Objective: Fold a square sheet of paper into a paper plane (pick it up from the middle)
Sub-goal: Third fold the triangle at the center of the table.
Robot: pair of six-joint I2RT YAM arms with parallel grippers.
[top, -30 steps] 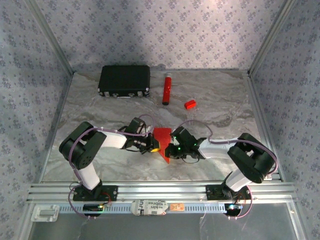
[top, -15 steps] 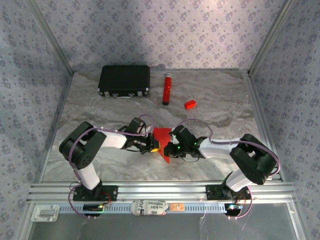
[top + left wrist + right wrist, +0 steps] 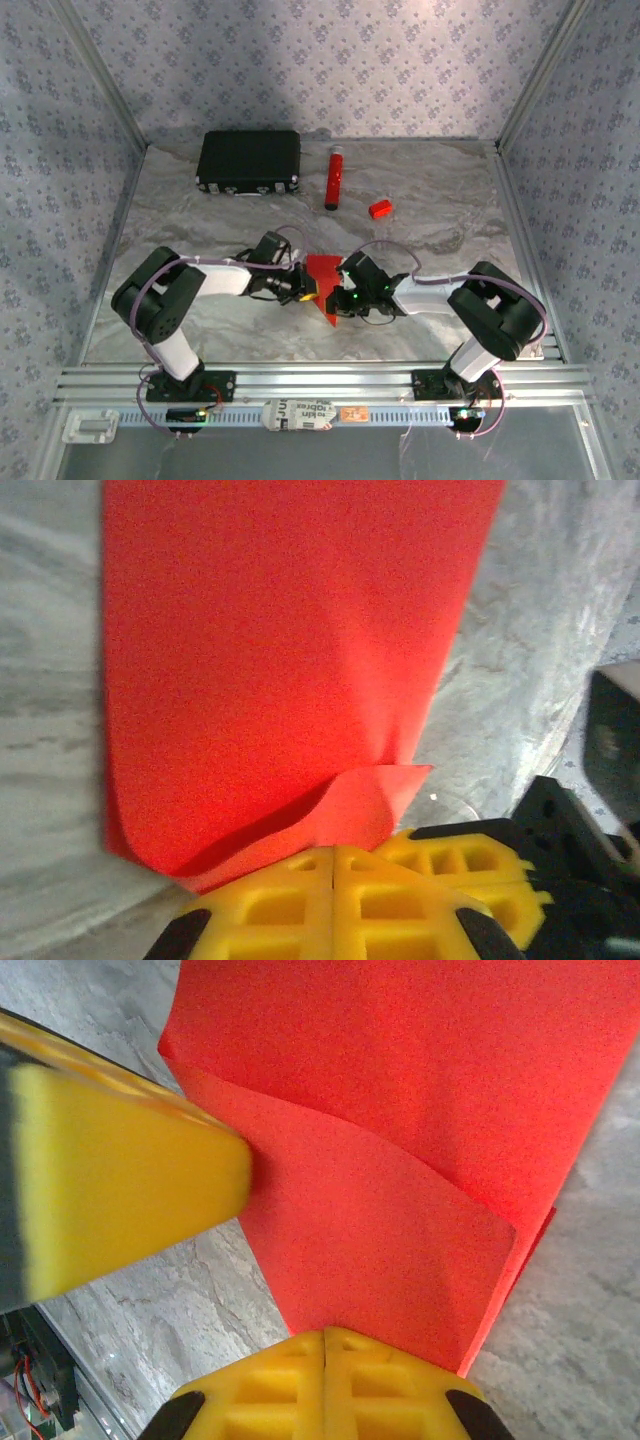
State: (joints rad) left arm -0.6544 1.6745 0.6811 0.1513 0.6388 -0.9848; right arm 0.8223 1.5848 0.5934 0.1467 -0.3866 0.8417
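The square sheet of paper [image 3: 326,288] is bright red and lies folded over itself in the middle of the table, between the two grippers. Its lower end tapers to a point toward the near edge. My left gripper [image 3: 306,287] is shut on the sheet's left edge. In the left wrist view its yellow jaws [image 3: 333,848] meet on a curled flap of the paper [image 3: 280,660]. My right gripper [image 3: 341,296] is shut on the right edge. In the right wrist view it [image 3: 325,1332] pinches an upper layer of the paper [image 3: 400,1110], with a left fingertip [image 3: 110,1190] touching the sheet beside it.
A black rectangular case [image 3: 249,162] stands at the back left. A red tube [image 3: 333,178] lies beside it, and a small red block [image 3: 379,209] sits to its right. Patterned walls and metal frame posts close in the marble tabletop [image 3: 200,215].
Both grippers stay shut on the paper, which has barely moved. The right arm's elbow has shifted slightly left, and the left arm has eased a little.
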